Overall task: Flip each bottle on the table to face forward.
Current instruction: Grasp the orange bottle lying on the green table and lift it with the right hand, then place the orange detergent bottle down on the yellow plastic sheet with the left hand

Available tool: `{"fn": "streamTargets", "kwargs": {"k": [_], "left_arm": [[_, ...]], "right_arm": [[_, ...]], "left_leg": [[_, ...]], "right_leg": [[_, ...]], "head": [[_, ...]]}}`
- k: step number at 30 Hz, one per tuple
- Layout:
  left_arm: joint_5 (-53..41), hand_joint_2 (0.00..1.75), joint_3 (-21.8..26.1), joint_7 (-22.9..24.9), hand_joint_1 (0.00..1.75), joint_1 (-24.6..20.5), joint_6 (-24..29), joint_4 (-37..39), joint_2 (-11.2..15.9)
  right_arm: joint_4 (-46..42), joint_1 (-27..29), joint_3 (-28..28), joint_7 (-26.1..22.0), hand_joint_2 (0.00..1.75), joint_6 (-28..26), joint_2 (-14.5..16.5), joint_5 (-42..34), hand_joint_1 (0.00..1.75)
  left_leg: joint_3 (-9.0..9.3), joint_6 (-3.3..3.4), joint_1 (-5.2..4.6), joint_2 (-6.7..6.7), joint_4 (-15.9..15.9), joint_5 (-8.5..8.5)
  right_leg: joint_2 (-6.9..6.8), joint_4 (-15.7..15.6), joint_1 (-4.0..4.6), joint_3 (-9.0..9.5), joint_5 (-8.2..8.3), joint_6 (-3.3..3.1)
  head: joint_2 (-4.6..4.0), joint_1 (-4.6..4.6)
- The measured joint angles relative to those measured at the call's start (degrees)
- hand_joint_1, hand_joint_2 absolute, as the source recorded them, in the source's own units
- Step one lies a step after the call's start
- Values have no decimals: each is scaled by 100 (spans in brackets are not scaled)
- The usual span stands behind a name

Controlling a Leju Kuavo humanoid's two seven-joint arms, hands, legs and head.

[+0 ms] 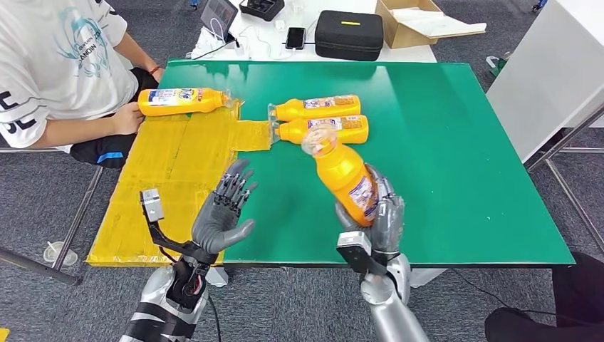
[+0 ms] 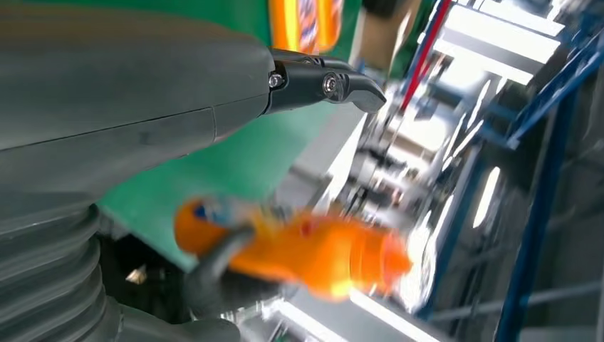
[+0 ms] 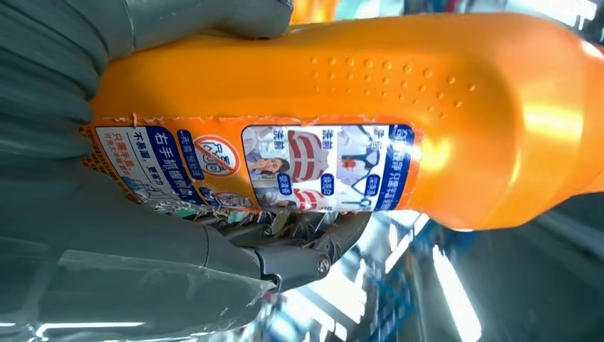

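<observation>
While held: right hand point(image 1: 381, 217) grips orange bottle point(image 1: 345, 178) at its labelled body, lifted above tabletop point(image 1: 456, 178) at 6 o'clock.
Left hand point(image 1: 221, 214): wide, holding nothing.
Handling: likely smooth, stiff plastic; hold the middle.
Far, 12 o'clock: two bottles point(image 1: 324, 120) lying.

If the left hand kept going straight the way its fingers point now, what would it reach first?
Probably the nearer of the two lying bottles, near its cap end. The left hand is open, fingers aimed up-table and slightly right, hovering over the yellow mat edge. Height is unclear, so it might pass above.
</observation>
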Motion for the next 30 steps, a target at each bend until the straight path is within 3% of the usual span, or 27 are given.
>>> {"fn": "streamTargets", "kwargs": {"k": [7,12,30], "left_arm": [[386,175,-546,292,0,-321,-405,561,87],[442,175,-741,245,0,-442,-430,804,126],[568,175,-898,234,0,-529,-397,1042,188]], "right_arm": [[343,7,516,-23,175,-31,538,1328,173],[493,9,619,-25,175,-32,714,1264,175],[832,-35,792,-25,175,-69,818,1222,173]], "left_leg": [[0,-1,3,1,0,2],[-2,0,-1,0,0,2],[-2,0,-1,0,0,2]], "right_leg": [[0,0,2,-2,0,0],[0,0,-2,-2,-1,0],[0,0,-1,-2,0,0]], "head": [[0,0],[0,2],[0,2]]}}
